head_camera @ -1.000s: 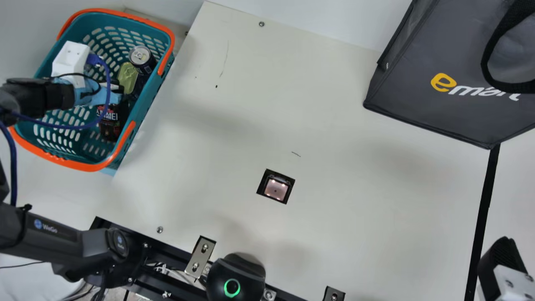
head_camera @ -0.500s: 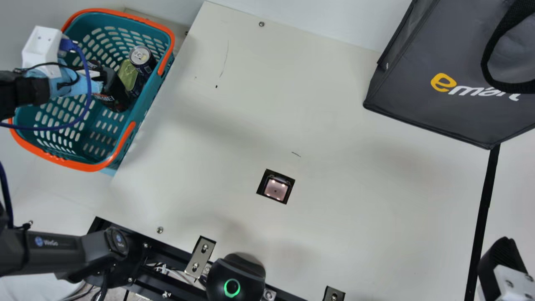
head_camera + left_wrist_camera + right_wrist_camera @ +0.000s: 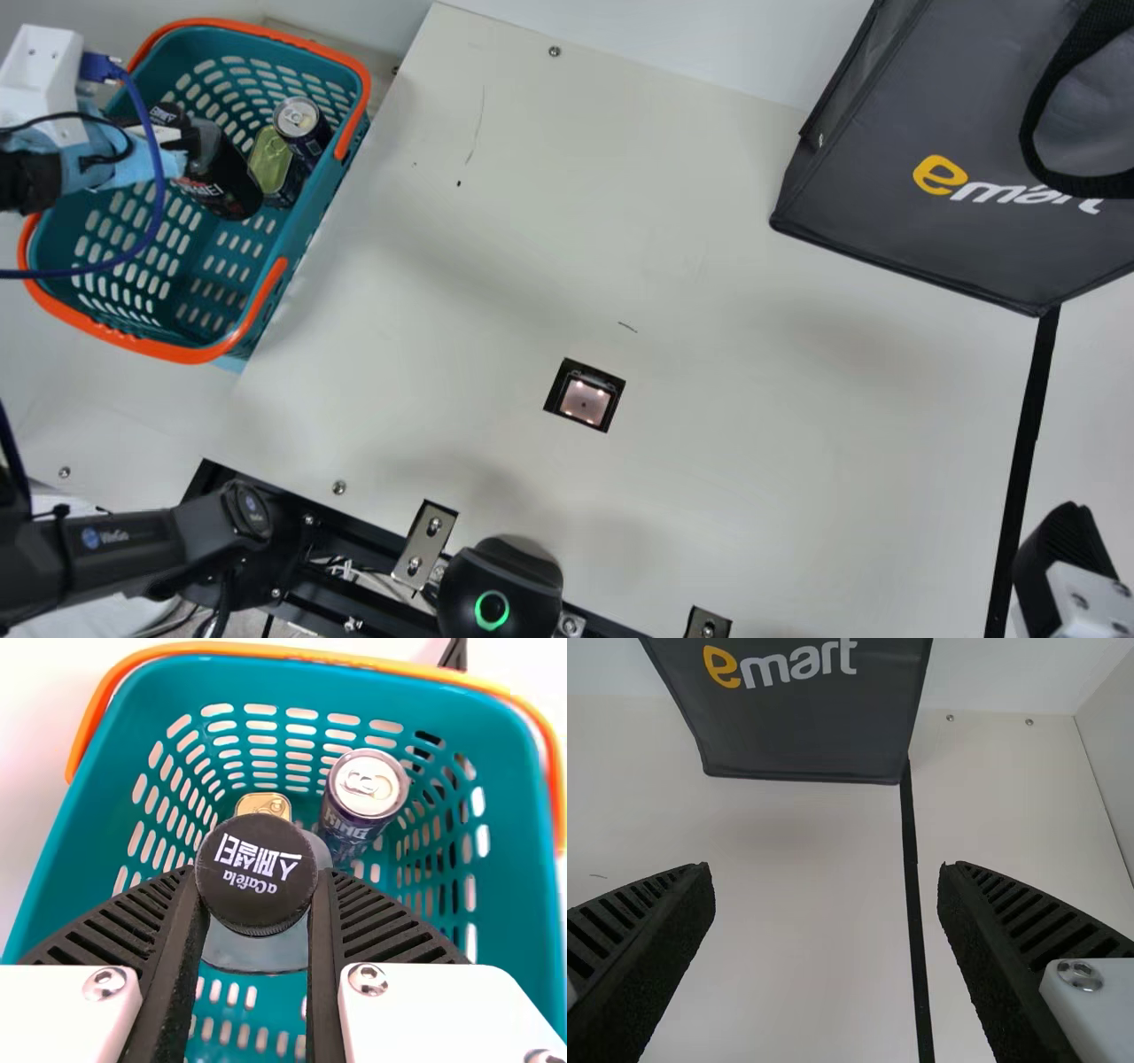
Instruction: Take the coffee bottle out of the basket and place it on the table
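In the main view my left gripper (image 3: 182,140) is over the teal basket (image 3: 190,306), shut on the neck of the dark coffee bottle (image 3: 221,182), which hangs tilted within the basket's outline. The left wrist view has the bottle's black cap (image 3: 256,874) between the fingers of my left gripper (image 3: 257,895), above the basket (image 3: 71,842). At the main view's lower right edge is my right gripper (image 3: 1063,549); in the right wrist view that gripper (image 3: 824,877) stands open over the table with nothing between its fingers.
A dark can (image 3: 301,124) and a yellow-lidded tin (image 3: 271,158) sit in the basket beside the bottle. A large grey bag (image 3: 921,177) stands at the table's far right. A square scanner window (image 3: 585,396) is set in the table (image 3: 709,354).
My left gripper has moved left and toward the view's top with the bottle, which has risen and shifted away from the basket's right side. The right gripper has kept still.
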Controlling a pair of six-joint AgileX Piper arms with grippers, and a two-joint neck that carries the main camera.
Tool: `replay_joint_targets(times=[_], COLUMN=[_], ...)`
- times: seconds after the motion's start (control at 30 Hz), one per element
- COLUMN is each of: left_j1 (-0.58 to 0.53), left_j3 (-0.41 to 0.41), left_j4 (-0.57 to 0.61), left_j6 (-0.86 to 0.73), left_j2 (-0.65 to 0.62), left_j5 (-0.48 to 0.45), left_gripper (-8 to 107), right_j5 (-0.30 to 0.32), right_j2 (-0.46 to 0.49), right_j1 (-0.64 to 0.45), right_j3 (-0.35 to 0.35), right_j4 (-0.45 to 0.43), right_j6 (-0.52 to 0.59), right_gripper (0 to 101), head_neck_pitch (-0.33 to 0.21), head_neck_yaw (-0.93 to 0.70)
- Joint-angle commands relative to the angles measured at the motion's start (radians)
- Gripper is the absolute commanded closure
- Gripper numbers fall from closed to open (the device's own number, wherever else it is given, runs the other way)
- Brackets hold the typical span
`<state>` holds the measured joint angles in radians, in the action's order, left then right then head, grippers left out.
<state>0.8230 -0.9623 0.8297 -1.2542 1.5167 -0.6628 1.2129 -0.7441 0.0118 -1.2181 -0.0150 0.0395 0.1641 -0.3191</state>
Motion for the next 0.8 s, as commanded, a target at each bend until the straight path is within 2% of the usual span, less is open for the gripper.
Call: replay_joint_targets(times=[0.0,0.33,0.77], left_j1=[0.002,-0.003,-0.041], left_j3=[-0.010,-0.105,-0.240], left_j4=[-0.013,-0.056,-0.074], left_j6=[0.035,0.134,0.210], left_j2=[-0.045,-0.149,-0.183], left_j5=[-0.041,-0.172,-0.257], left_gripper=[89,89,89], right_j5=[0.000,0.000,0.000], right_j2=[0.000,0.000,0.000], right_j1=[0.000,0.000,0.000], right_j3=[0.000,0.000,0.000], right_j4=[0.000,0.000,0.000], right_j6=[0.000,0.000,0.000], right_gripper=[11,11,11], head_neck_pitch=[-0.026,-0.026,-0.026], head_neck_yaw=[-0.002,-0.002,-0.002])
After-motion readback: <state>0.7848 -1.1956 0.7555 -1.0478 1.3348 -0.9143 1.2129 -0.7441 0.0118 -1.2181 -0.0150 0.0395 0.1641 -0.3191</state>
